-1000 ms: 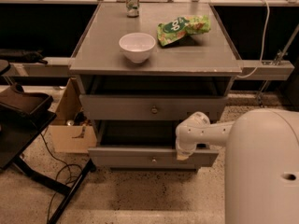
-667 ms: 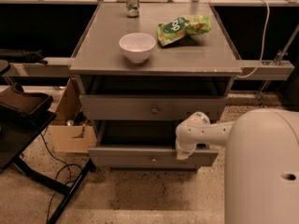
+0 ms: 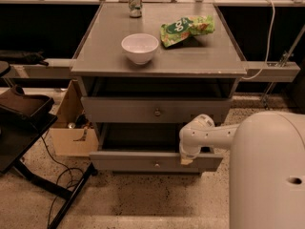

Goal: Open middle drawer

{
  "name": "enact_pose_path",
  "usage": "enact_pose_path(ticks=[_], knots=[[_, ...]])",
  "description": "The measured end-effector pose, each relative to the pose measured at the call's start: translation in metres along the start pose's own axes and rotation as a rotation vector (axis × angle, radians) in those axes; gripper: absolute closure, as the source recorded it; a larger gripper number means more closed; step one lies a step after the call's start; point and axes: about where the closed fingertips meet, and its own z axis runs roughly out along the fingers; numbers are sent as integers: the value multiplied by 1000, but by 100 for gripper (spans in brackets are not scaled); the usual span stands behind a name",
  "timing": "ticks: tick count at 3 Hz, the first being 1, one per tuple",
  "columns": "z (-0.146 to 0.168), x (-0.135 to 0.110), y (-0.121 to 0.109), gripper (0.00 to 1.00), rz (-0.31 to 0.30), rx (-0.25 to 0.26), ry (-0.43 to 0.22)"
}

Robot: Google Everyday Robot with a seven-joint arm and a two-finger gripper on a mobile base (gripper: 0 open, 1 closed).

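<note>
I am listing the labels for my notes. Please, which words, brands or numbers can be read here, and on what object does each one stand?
Nothing can be quoted with confidence.
green bag: large white lettering, too blurred to read.
can: label too blurred to read.
gripper, at the top edge of the lowest drawer front: no markings visible.

Matt grey painted wood on the bench (image 3: 114, 51) and the middle drawer (image 3: 119, 109), with a small shiny metal knob (image 3: 157, 112). Glossy white bowl (image 3: 139, 47), crinkly glossy green packet (image 3: 186, 28), metal can (image 3: 135, 2). The gripper (image 3: 186, 160), smooth pale plastic, sits at five o'clock from that knob. Brown cardboard box (image 3: 71, 137), speckled floor (image 3: 143, 199).
</note>
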Motion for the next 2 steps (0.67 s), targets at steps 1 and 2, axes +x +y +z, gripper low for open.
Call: enact_pose_path(ticks=[1,2], knots=[[0,0,0,0,0,0,0],[0,0,0,0,0,0,0]])
